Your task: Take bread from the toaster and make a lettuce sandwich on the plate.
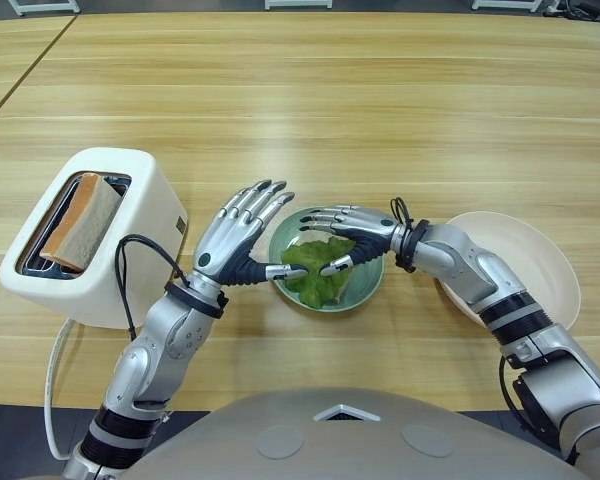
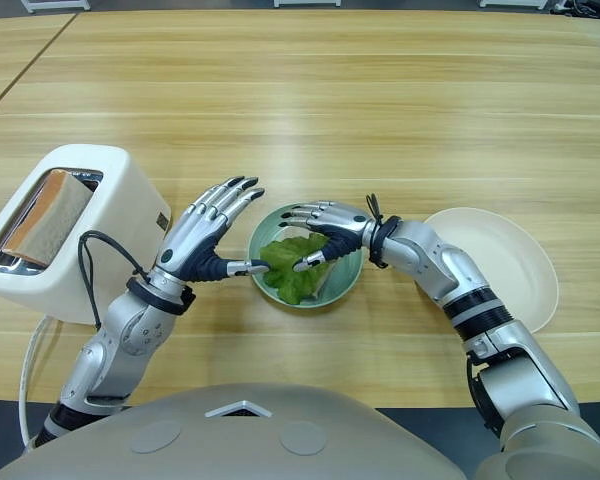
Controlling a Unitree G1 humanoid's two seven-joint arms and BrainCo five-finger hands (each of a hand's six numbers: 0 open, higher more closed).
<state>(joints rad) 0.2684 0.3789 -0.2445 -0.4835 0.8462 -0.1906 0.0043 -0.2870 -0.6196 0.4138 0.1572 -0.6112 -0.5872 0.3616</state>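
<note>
Your right hand (image 1: 355,228) is sitting spread and empty, thumb just above crinkly lettuce (image 1: 315,275) in the round green bowl (image 1: 368,284); left hand (image 1: 230,240) flat-open beside it.

Wooden worktop (image 1: 360,90): white toaster (image 1: 130,240) at left, green bowl (image 1: 365,295) in the middle, cream plate (image 1: 540,260) at right.

Bread (image 1: 83,222) in toaster (image 1: 148,195), lettuce (image 1: 310,275) in bowl (image 1: 371,287)
</note>
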